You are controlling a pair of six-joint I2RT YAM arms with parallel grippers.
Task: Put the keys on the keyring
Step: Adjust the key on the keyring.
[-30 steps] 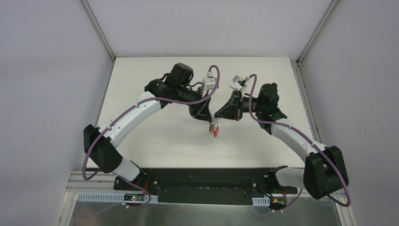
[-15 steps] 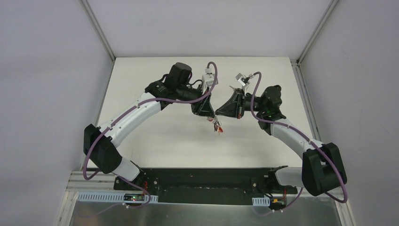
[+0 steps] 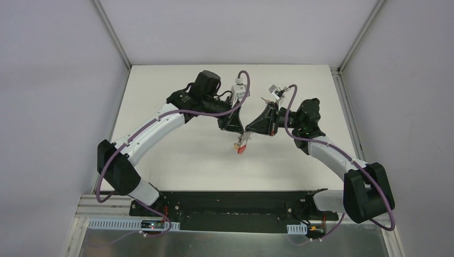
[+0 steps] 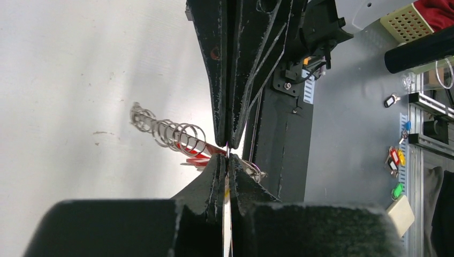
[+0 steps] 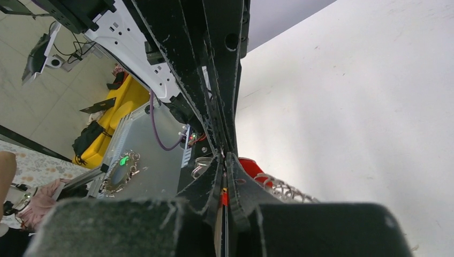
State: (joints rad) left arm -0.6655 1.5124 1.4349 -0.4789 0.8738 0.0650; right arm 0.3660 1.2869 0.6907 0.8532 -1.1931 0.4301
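Left gripper (image 4: 227, 163) and right gripper (image 5: 224, 159) meet tip to tip above the table (image 3: 176, 155). Both jaws closed tight. Keyring (image 3: 242, 145) hangs just under the tips, right gripper pinching it. Thin metal sliver in left jaws, can't tell which part.

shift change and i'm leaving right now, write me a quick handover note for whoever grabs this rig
Left gripper: shut, tip to tip with the right gripper at the keyring; what it pinches is hidden.
Right gripper: shut, something red just beyond its fingertips, a key's plastic head.
Keyring: seems up off the table, mid-workspace, metal clips sticking out sideways.
Done: keyring lifted; keys on it cannot be counted.
Left: confirm the grip, then clip keys on.
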